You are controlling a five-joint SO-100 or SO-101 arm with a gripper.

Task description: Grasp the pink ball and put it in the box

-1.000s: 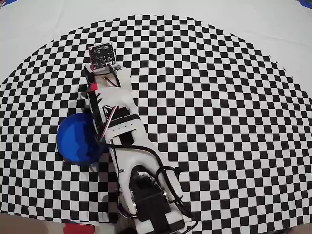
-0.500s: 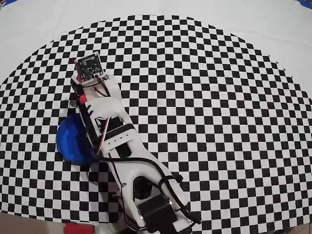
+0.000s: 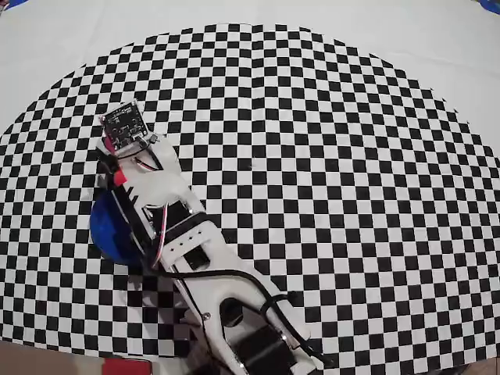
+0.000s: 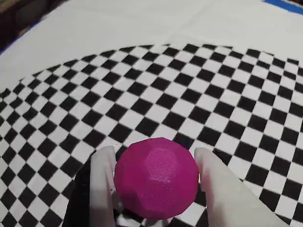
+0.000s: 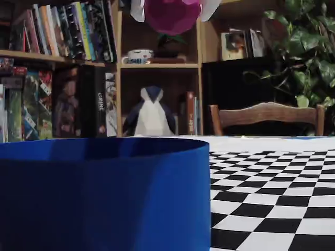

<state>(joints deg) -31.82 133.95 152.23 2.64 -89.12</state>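
My gripper (image 4: pixel 155 152) is shut on the pink ball (image 4: pixel 156 182), with a white finger on each side of it. In the fixed view the ball (image 5: pixel 170 18) hangs at the top edge in the gripper (image 5: pixel 171 6), high above the blue box (image 5: pixel 104 198), which fills the foreground. In the overhead view only a sliver of the ball (image 3: pixel 119 178) shows under the wrist. It sits just past the far rim of the box (image 3: pixel 105 230), which the arm half covers at the left.
A black-and-white checkered mat (image 3: pixel 328 172) covers the white table. The arm's base (image 3: pixel 250 336) stands at the near edge. Behind the table are bookshelves (image 5: pixel 57 63), a wooden chair (image 5: pixel 267 117) and a plant (image 5: pixel 309 47).
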